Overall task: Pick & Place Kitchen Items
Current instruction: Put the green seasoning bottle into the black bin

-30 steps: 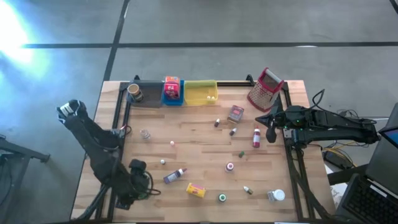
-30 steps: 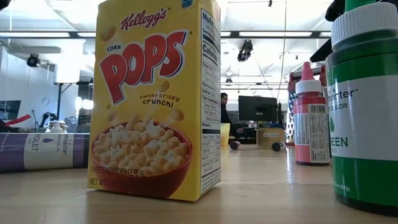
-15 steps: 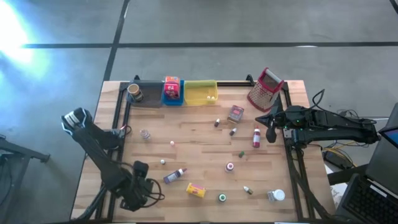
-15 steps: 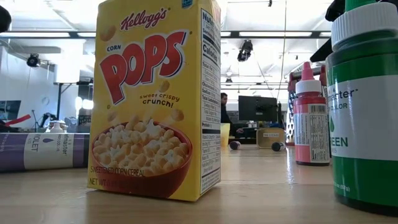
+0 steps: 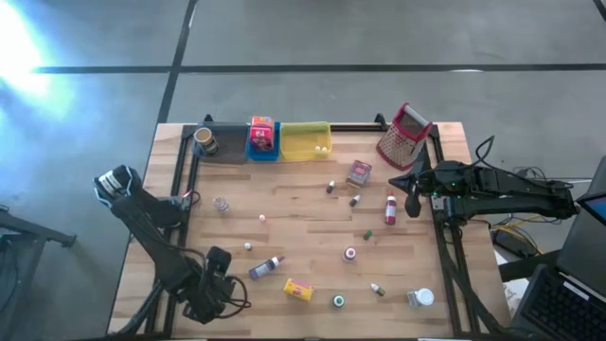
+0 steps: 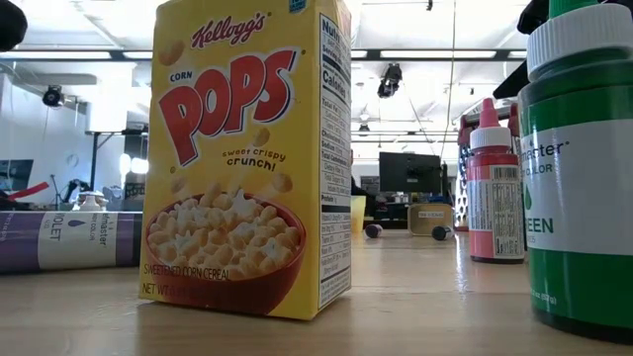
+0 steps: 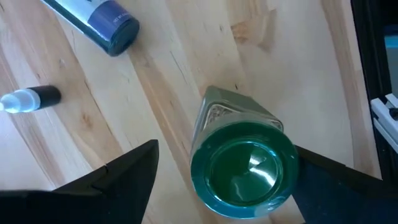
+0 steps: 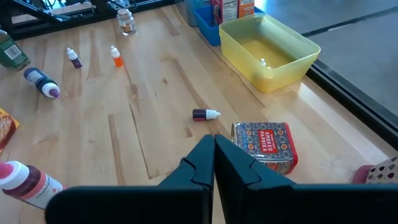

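High view: the left gripper [image 5: 218, 286] stands over the desk [image 5: 303, 227] near the left corner of the edge opposite the trays. Over the last second it has moved a short way down toward the desk, with the violet bottle [image 5: 266, 268] lying just beside it. No kitchen item has moved. They lie scattered across the middle of the desk and toward the edge opposite the trays. The right gripper [image 5: 413, 201] has not moved and waits by the right edge.

Low view: the cereal box [image 6: 247, 158] stands upright and untouched. A dark part of an arm [image 6: 10, 25] now shows larger at the upper corner than before.

Left wrist view: the jaws stand wide, one on each side of a green-lidded jar [image 7: 244, 169]. The jar stands upright on the desk, and neither finger touches it. A small dropper bottle [image 7: 28, 99] lies well apart from it.

Right wrist view: the jaws are closed together and hold nothing. They point across the desk just short of a red patterned tin [image 8: 264, 144]. The yellow tray [image 8: 273, 53] lies beyond it at the far edge.

Judgement: the left arm's approach looks complete and the jar is lined up for the grasp. The remaining steps are to close, lift and carry it to a tray.
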